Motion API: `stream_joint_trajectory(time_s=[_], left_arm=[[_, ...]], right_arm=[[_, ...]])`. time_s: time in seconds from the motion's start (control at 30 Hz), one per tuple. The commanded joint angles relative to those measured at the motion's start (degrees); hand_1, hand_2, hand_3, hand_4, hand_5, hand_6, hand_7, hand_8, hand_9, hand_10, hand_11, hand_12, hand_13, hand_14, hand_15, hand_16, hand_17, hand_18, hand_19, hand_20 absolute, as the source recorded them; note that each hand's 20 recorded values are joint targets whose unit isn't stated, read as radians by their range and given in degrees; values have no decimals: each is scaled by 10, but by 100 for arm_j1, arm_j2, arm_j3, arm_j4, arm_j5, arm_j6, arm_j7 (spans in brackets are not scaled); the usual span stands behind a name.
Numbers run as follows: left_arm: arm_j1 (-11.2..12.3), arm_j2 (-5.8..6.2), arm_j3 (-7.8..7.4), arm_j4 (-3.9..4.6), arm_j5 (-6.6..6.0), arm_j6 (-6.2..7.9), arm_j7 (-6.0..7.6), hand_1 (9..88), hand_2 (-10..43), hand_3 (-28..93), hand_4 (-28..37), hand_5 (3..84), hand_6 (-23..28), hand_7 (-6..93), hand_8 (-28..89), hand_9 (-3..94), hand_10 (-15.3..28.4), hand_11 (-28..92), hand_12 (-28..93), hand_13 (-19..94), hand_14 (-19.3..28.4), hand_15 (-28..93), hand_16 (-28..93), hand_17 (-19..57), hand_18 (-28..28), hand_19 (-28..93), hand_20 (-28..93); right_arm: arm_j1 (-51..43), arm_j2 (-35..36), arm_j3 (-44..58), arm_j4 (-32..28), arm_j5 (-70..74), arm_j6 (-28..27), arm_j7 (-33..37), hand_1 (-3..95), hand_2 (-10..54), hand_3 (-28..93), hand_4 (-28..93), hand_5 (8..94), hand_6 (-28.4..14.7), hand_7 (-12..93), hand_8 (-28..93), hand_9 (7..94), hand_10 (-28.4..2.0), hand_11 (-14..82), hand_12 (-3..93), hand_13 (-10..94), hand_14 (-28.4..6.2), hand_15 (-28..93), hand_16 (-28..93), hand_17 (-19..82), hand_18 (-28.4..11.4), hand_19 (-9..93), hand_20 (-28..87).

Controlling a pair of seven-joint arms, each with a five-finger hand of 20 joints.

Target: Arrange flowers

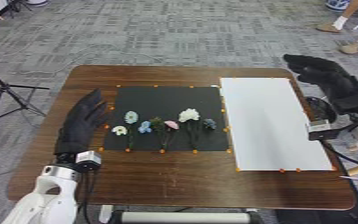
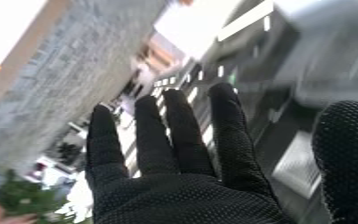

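Near the table's [image 1: 184, 185] left side, the left hand [image 1: 80, 120] is open, its fingers extended, just beside the black mat [image 1: 158, 97]. On that mat the flowers [image 1: 188, 115], white, pale blue, blue and pink, lie in an uneven row, stems toward the near edge, with the white sheet [image 1: 269, 120] to the right. Past the sheet's far right corner, the right hand [image 1: 325, 75] is open and empty, fingers straight.
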Motion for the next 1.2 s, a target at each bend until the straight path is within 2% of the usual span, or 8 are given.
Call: stream_joint_trajectory(time_s=[0.03,0.13,0.33,0.63,0.73,0.87,1.07,1.2], left_arm=[[-232,-407,244,89,332,-179,-276,240,-50,608,-283,242,17,170,-97,186,90,45,198,142,121,42,91,-143,208,389,70],[-164,-519,242,138,503,-102,-369,243,-47,593,-283,232,14,149,-90,179,88,22,195,137,119,12,97,-152,208,377,65],[87,-947,221,129,434,-74,-234,246,-46,570,-283,207,8,128,-78,161,79,-41,188,88,111,-33,91,-185,208,325,50],[69,-1206,305,194,204,-375,-101,285,-39,485,-283,196,5,126,-76,160,71,-67,218,79,106,-40,98,-187,209,289,63],[208,-1157,215,64,268,-527,-222,288,-42,480,-283,196,7,124,-75,160,72,-70,220,78,107,-41,98,-187,209,287,67],[329,-1098,169,-52,71,-541,-129,268,-49,515,-283,197,11,122,-71,164,77,-65,228,78,109,-42,100,-187,209,283,73],[135,-1111,288,36,27,-705,-156,255,-50,535,-283,202,13,126,-71,167,80,-55,228,78,109,-42,100,-187,207,279,76],[368,-1142,257,-18,-122,-541,-129,247,-52,549,-283,202,12,127,-72,168,81,-59,222,76,109,-43,100,-187,202,268,77]], right_arm=[[-918,-575,582,-520,2746,-73,221,52,97,769,-277,299,-22,60,-75,268,-106,-1,189,164,-108,-52,354,-82,-186,298,147],[-1053,-940,520,-598,2681,-168,360,45,87,748,-282,284,-27,54,-71,240,-100,-13,183,136,-102,-103,377,-117,-184,300,118],[-864,-1373,294,-488,2605,-670,759,46,79,686,-283,256,-37,40,-62,205,-103,-30,185,114,-115,-148,382,-162,-206,316,79],[-469,-1595,7,-391,2195,-725,670,54,65,654,-283,237,-40,30,-60,193,-101,-41,183,103,-99,-174,403,-175,-186,317,60],[-583,-1657,-14,-485,2184,-625,584,57,40,683,-283,232,-38,34,-61,193,-99,-40,186,106,-95,-177,413,-173,-182,317,60],[-637,-1621,-63,-499,1887,-510,494,63,19,712,-282,229,-37,39,-60,193,-98,-38,193,111,-94,-173,426,-171,-180,323,65],[-848,-1739,-14,-554,2011,-236,658,60,29,706,-283,222,-37,41,-62,190,-99,-41,199,109,-100,-175,431,-174,-185,324,66],[-864,-1770,-140,-484,1917,-269,740,60,47,695,-283,205,-38,35,-63,183,-99,-45,202,103,-100,-179,433,-181,-186,324,66]])
